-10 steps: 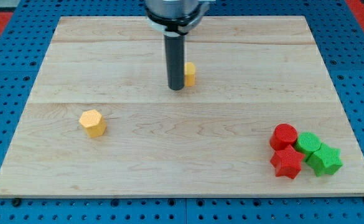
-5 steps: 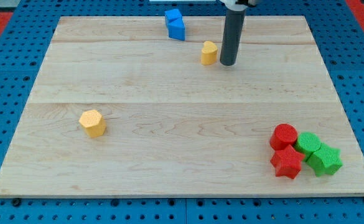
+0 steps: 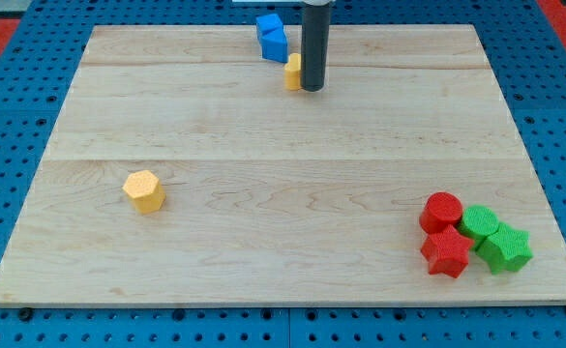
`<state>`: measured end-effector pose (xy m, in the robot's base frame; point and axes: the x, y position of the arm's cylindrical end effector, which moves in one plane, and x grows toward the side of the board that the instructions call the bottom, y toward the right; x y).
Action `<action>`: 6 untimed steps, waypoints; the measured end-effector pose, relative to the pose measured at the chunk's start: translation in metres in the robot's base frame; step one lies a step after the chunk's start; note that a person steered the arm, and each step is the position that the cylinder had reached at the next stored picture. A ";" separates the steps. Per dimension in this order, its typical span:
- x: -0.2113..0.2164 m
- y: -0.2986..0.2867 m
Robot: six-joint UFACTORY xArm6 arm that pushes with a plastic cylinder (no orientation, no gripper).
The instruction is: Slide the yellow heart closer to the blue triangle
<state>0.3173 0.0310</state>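
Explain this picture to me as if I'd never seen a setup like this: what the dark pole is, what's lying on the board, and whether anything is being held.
There is one camera view, looking down at an angle on a wooden board. The dark pole is the end of a robot arm. It has no jaws, so it holds nothing; it only pushes blocks with my tip. My tip sits against the right side of the yellow heart, which is partly hidden behind the rod. Just up and left of the heart is the blue triangle, near the view's top edge. A yellow hexagon lies alone at the left. At bottom right huddle a red cylinder, a red star, a green star and another green block.
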 end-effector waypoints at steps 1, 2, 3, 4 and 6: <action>0.012 -0.008; 0.012 -0.024; 0.006 -0.033; -0.005 -0.028; -0.020 -0.009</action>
<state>0.2974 0.0217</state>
